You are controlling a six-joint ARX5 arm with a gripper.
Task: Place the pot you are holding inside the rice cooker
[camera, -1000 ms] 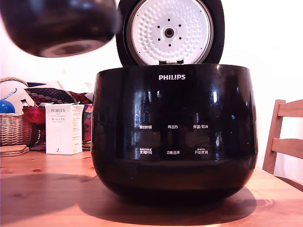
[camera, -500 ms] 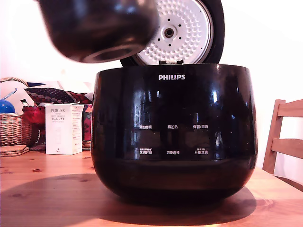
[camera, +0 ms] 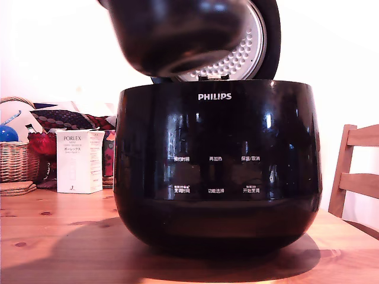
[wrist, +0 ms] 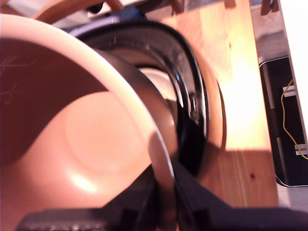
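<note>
I can read white letters that say PHILIPS on the front of the big black rice cooker (camera: pixel 216 171). Under that name I see six small white button labels in Chinese, in two rows, too tiny for me to read well. A white box (camera: pixel 80 161) beside the cooker says PORLEX, with small words under it.

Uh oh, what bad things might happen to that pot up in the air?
1. The pot hangs tilted above the rice cooker, off toward the exterior view's left. Lowered like this, its base might knock the cooker's rim instead of dropping in.
2. The open lid stands right behind the pot, so it might get bumped.
3. The end effector pinches only the pot's thin rim, so the pot might slip or swing.
</note>
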